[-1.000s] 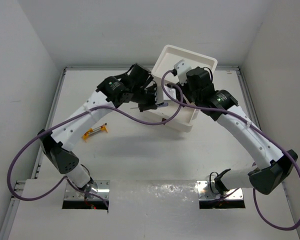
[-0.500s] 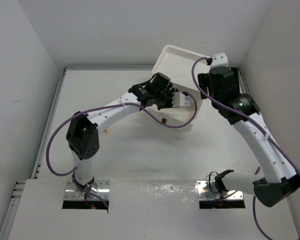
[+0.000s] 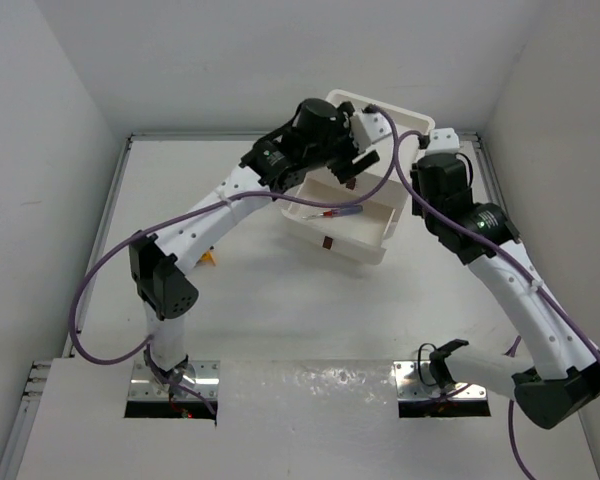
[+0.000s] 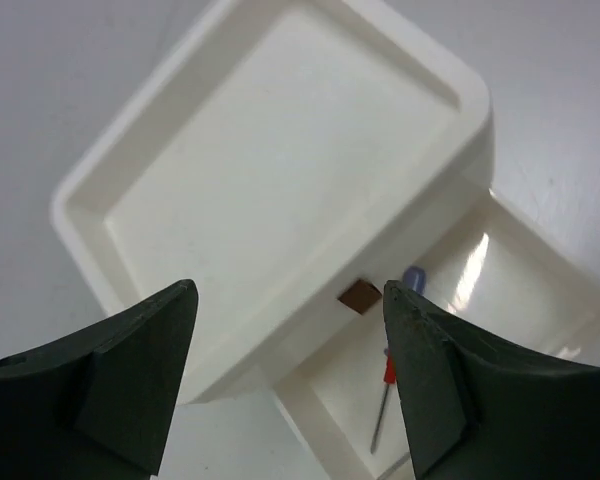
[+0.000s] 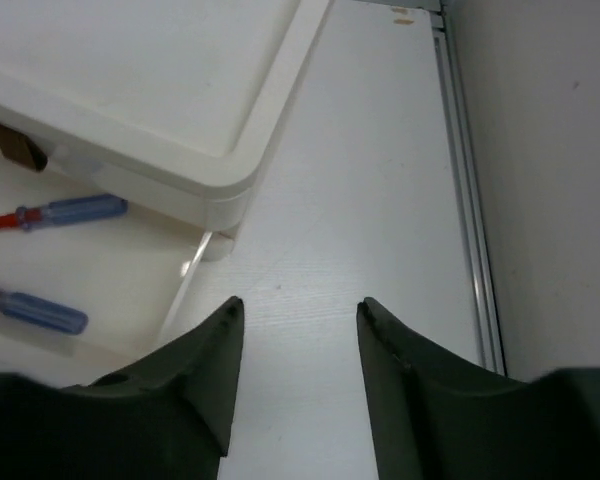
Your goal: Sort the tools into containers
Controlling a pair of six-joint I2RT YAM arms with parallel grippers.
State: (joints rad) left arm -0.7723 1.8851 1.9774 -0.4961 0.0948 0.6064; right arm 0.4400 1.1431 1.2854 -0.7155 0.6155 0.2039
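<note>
The white drawer unit [image 3: 380, 110] stands at the back of the table, its recessed top [image 4: 280, 170] bare. Its lowest drawer [image 3: 365, 235] is pulled out toward the arms. A red-and-blue screwdriver [image 3: 330, 214] lies in it; the right wrist view shows two blue-handled screwdrivers [image 5: 75, 211] [image 5: 40, 308] there. My left gripper [image 4: 290, 290] hovers open above the unit's front edge, over a red-brown tab [image 4: 360, 296], with nothing between its fingers. To the right of the unit my right gripper [image 5: 300, 302] hangs over bare table, jaws apart and holding nothing.
A small yellow object [image 3: 210, 258] lies on the table at the left, mostly hidden behind my left arm. White walls enclose the table on three sides. A metal rail [image 5: 470, 200] runs along the right edge close to my right gripper.
My left gripper opened and rose from the drawer to above the unit; the screwdriver it carried now lies in the drawer. My right gripper swung off the unit to its right and narrowed.
</note>
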